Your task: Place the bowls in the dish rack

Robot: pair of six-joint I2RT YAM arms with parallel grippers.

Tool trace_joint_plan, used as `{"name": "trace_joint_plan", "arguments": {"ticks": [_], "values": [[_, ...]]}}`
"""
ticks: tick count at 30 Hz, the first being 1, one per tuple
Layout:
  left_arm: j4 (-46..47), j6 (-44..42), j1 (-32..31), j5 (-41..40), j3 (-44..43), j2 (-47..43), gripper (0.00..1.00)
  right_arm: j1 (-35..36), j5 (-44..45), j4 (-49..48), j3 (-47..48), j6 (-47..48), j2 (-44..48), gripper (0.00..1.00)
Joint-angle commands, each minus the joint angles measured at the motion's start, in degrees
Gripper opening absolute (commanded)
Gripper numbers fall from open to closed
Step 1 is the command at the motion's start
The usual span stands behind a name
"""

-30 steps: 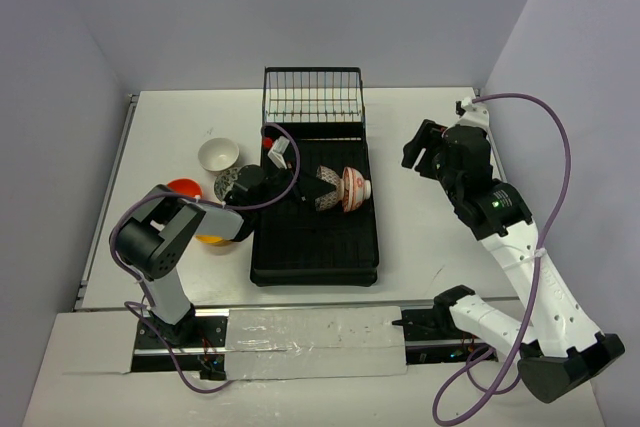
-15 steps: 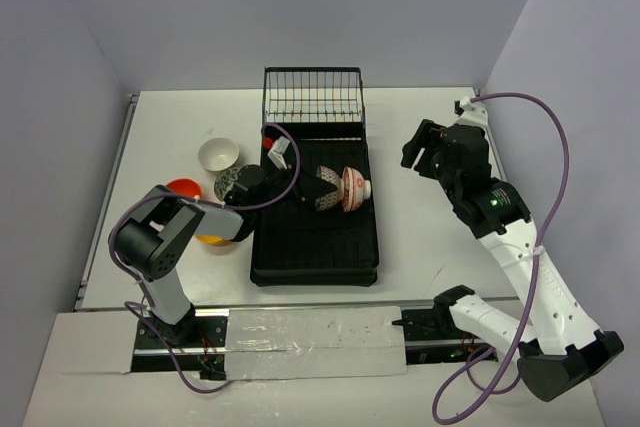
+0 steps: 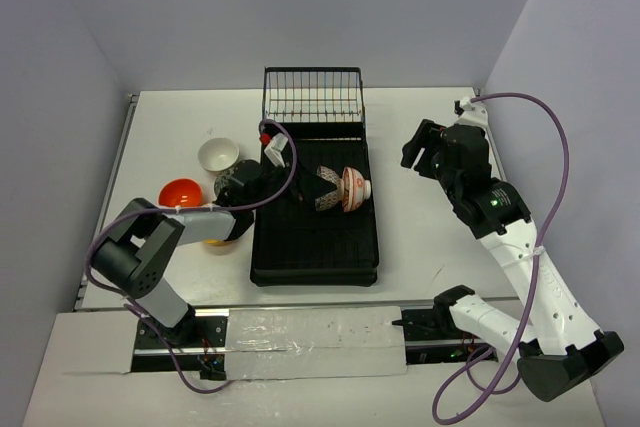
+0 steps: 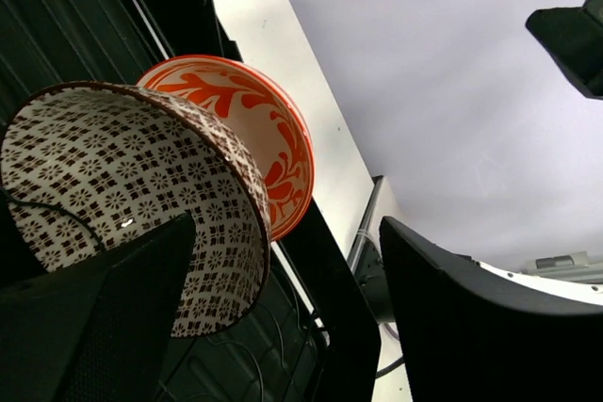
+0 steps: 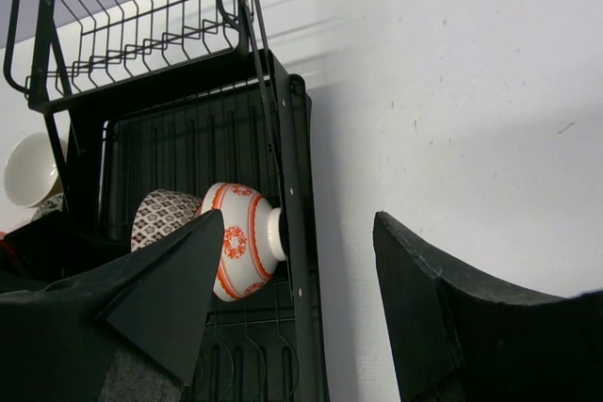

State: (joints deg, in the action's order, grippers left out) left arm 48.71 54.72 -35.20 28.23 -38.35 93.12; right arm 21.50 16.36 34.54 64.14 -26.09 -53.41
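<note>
Midway along the dish rack (image 3: 300, 247) the pinkish patterned bowl (image 3: 326, 190) stands on edge against the red-on-white bowl (image 3: 353, 188), presumably nested to save room and drain. Left fingers (image 4: 104, 327) sit beside it spread wide, gripping nothing; right fingers (image 5: 443, 327) hang wide, empty, over the table (image 3: 420, 237).

The red-on-white bowl (image 5: 247, 251) looks glossy and glazed, the dish rack (image 3: 315, 242) matt ribbed black plastic.
</note>
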Motion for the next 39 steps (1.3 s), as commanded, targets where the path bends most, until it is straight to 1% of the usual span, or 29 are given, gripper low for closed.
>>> {"name": "trace_joint_plan", "arguments": {"ticks": [1,3,5,10,12,13,14,15,16,17,19,20,21,22,23,24,26,27,29,30,32,34,35,39], "values": [[-3.5,-2.8,0.1,-1.2,-2.2,-3.1,0.85,0.3,-0.1,-2.1,-0.4,0.3,1.4,0.72],[-6.5,-4.1,0.2,-2.6,-1.9,-5.1,0.87,0.3,-0.1,-2.1,-0.5,0.2,1.7,0.72],[-8.0,-5.1,0.4,-6.8,-0.2,-8.6,0.88,0.3,-0.2,-2.2,-0.7,0.2,2.1,0.72],[-17.5,-8.7,1.0,-14.6,0.3,-13.9,0.88,0.3,-0.4,-2.3,-0.9,0.2,2.3,0.72],[-19.3,-9.4,1.0,-17.1,0.8,-17.5,0.88,0.3,-0.7,-2.4,-1.0,0.2,2.3,0.72],[-21.7,-9.7,1.0,-18.3,0.9,-20.6,0.88,0.2,-0.8,-2.5,-1.0,0.2,2.5,0.72],[-23.5,-10.2,1.0,-21.3,0.6,-22.1,0.88,0.3,-0.8,-2.5,-0.9,0.2,2.6,0.72],[-25.6,-12.7,1.0,-22.9,-0.7,-25.2,0.88,0.3,-0.7,-2.5,-0.9,0.2,2.6,0.72],[-31.3,-14.4,1.0,-26.8,-2.1,-26.7,0.88,0.3,-0.8,-2.5,-0.9,0.2,2.7,0.72],[-34.9,-17.6,1.0,-28.1,-3.6,-27.9,0.88,0.3,-1.2,-2.6,-0.9,0.2,2.7,0.72],[-41.9,-20.3,1.1,-33.9,-9.6,-30.3,0.88,0.2,-1.9,-2.8,-1.1,0.4,2.6,0.72],[-48.7,-22.1,1.2,-39.2,-11.8,-30.5,0.88,0.2,-2.4,-3.0,-1.2,0.4,2.6,0.72],[-52.7,-22.8,1.2,-41.8,-16.4,-30.6,0.88,0.2,-3.1,-3.2,-1.4,0.4,2.6,0.72],[-56.0,-23.2,1.3,-44.4,-18.7,-30.6,0.88,0.3,-3.3,-3.3,-1.4,0.5,2.3,0.72],[-61.6,-23.6,1.4,-47.1,-20.6,-30.5,0.88,0.3,-3.4,-3.2,-1.4,0.5,2.2,0.72],[-63.8,-23.8,1.6,-51.6,-24.0,-30.5,0.88,0.3,-3.6,-3.3,-1.3,0.6,2.1,0.72],[-67.6,-24.7,2.9,-54.7,-26.8,-30.5,0.88,0.3,-3.9,-3.4,-1.3,0.6,2.2,0.72],[-71.1,-25.1,3.5,-57.3,-29.2,-30.4,0.88,0.3,-4.3,-3.5,-1.5,0.6,2.2,0.72],[-74.4,-26.9,5.6,-58.5,-32.8,-29.1,0.88,0.2,-4.8,-3.7,-1.6,0.7,2.3,0.72],[-78.1,-27.5,6.5,-59.4,-33.9,-28.3,0.88,0.3,-4.9,-3.8,-1.6,0.6,2.3,0.72],[-80.8,-29.6,8.9,-58.8,-35.5,-25.5,0.9,0.3,-5.3,-3.8,-1.6,0.7,2.3,0.72],[-82.4,-30.6,11.4,-55.9,-35.0,-23.1,0.89,0.3,-5.6,-3.8,-1.6,0.6,2.3,0.72],[-82.7,-31.0,12.2,-55.0,-33.8,-22.4,0.88,0.3,-5.8,-3.8,-1.6,0.6,2.2,0.72],[-81.3,-31.0,15.3,-50.2,-29.5,-18.8,0.86,0.3,-6.0,-3.6,-1.6,0.8,2.2,0.72]]}}
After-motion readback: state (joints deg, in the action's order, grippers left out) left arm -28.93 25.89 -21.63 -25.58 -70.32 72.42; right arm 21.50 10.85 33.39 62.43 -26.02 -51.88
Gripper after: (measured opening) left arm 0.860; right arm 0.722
